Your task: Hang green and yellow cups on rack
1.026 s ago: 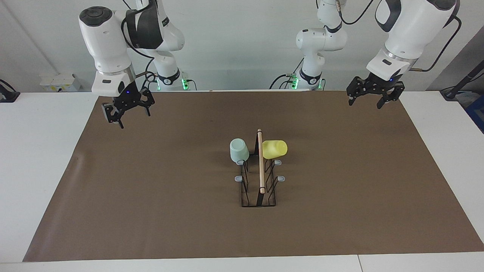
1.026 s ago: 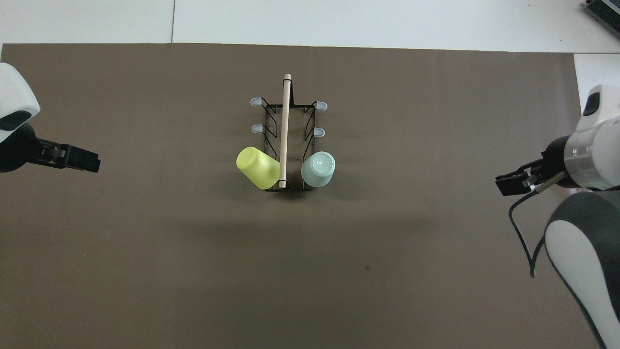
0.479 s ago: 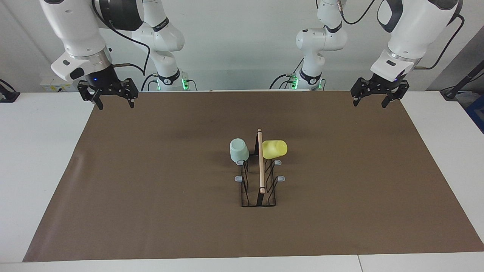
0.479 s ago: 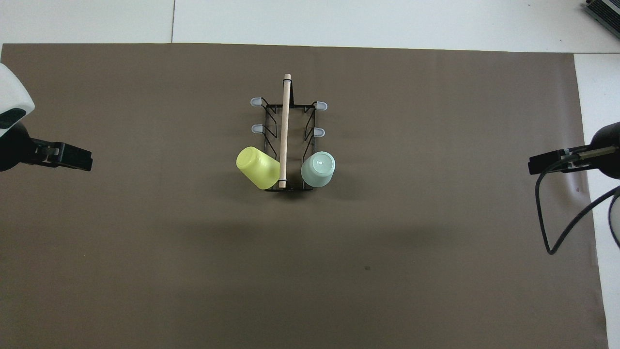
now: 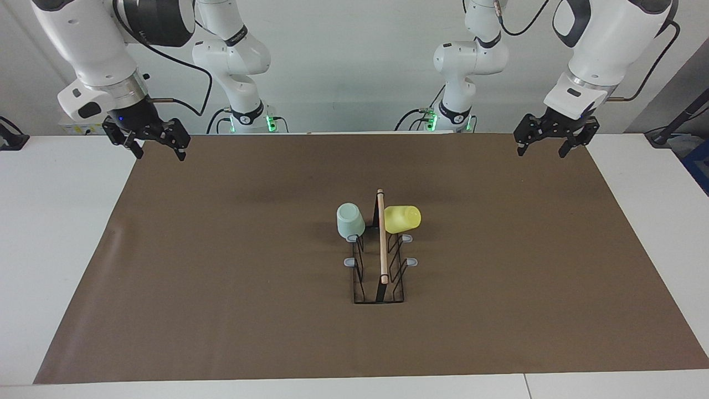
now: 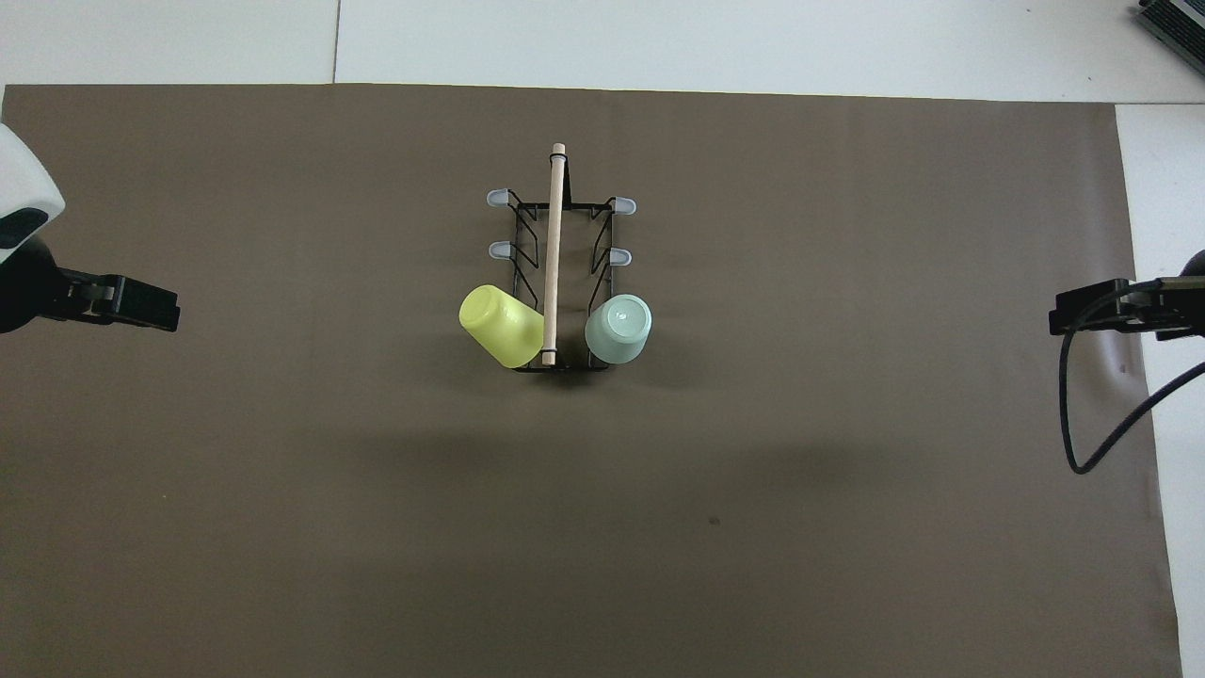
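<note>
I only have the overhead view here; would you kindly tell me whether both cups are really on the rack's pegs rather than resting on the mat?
Observer: Yes. In the facing view the green cup and the yellow cup each sit over a peg at the end of the rack nearer the robots, clear of the mat. The yellow one leans outward more.
Operator: Thank you. Are the grippers down at the mat?
Observer: No. The left gripper and the right gripper both hang in the air over the mat's left and right edges near their own bases.
Operator: And their fingers?
Observer: Open on both, holding nothing.
</note>
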Controlling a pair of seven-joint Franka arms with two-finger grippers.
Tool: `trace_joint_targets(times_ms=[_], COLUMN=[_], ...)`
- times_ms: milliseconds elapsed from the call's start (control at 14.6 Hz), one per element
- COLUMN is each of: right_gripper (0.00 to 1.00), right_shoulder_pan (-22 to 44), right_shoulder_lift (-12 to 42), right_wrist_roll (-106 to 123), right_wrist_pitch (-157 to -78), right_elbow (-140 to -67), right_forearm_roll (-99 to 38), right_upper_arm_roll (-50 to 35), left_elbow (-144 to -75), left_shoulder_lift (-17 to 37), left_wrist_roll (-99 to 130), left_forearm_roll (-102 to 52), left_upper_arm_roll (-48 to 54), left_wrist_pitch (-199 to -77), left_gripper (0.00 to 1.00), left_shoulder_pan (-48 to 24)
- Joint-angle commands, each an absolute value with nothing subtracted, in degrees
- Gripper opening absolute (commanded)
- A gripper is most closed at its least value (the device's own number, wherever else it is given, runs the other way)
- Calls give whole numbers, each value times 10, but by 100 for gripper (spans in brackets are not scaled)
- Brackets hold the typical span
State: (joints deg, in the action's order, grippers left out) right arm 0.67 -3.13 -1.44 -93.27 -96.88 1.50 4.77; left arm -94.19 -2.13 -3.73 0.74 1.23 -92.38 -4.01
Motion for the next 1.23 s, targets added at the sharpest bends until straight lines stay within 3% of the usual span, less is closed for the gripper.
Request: trace_joint_targets(times_ms=[0,1162], right_gripper=[100,100], right_shoulder_pan=[25,60], right_shoulder_lift=[-28,-21], right_wrist_roll=[-23,-85], right_wrist_pitch=[-916,-871], right_elbow=[-959,-925], right_forearm_roll=[15,33], right_upper_arm_roll=[72,46], left_elbow=[-954,-957], left_shoulder_lift=[-34,-36], left_wrist_roll=[-33,-33], left_forearm_roll=[3,4], left_upper_arm_roll=[14,15], left_wrist_pitch=[-923,-918], left_gripper=[100,100], left_shoulder_pan=[-35,-35])
